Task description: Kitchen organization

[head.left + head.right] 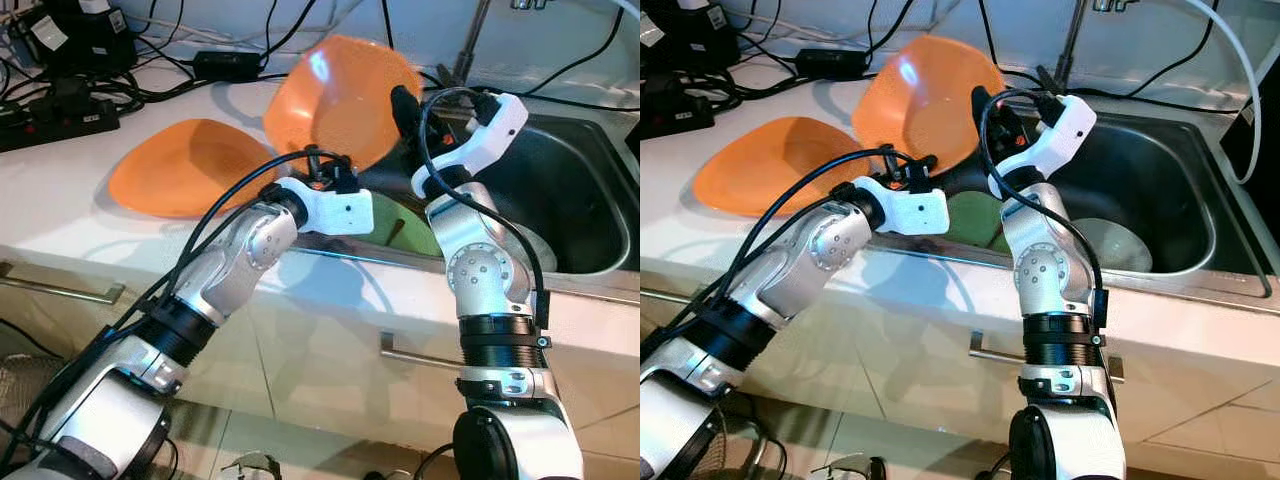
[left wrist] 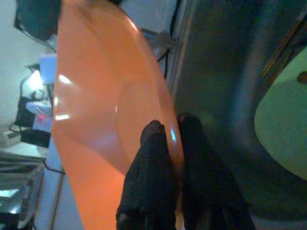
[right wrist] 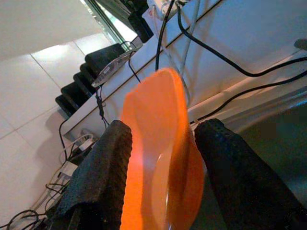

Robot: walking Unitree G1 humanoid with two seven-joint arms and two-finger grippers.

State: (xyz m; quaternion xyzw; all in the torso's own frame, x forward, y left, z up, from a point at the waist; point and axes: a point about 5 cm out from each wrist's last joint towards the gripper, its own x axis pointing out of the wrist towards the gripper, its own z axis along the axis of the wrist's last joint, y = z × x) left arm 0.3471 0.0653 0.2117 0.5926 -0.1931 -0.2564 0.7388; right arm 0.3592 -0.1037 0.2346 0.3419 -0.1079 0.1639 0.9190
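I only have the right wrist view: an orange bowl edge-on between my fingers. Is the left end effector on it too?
Observer: Yes. The left end effector is pinched shut on the rim of the tilted orange bowl.
Operator: Where does the bowl sit?
Observer: Propped up over the left edge of the sink.
Operator: Anything in the sink?
Observer: A green plate lies in the basin.
Operator: Any other dishes?
Observer: An orange plate rests on the counter, left of the bowl.
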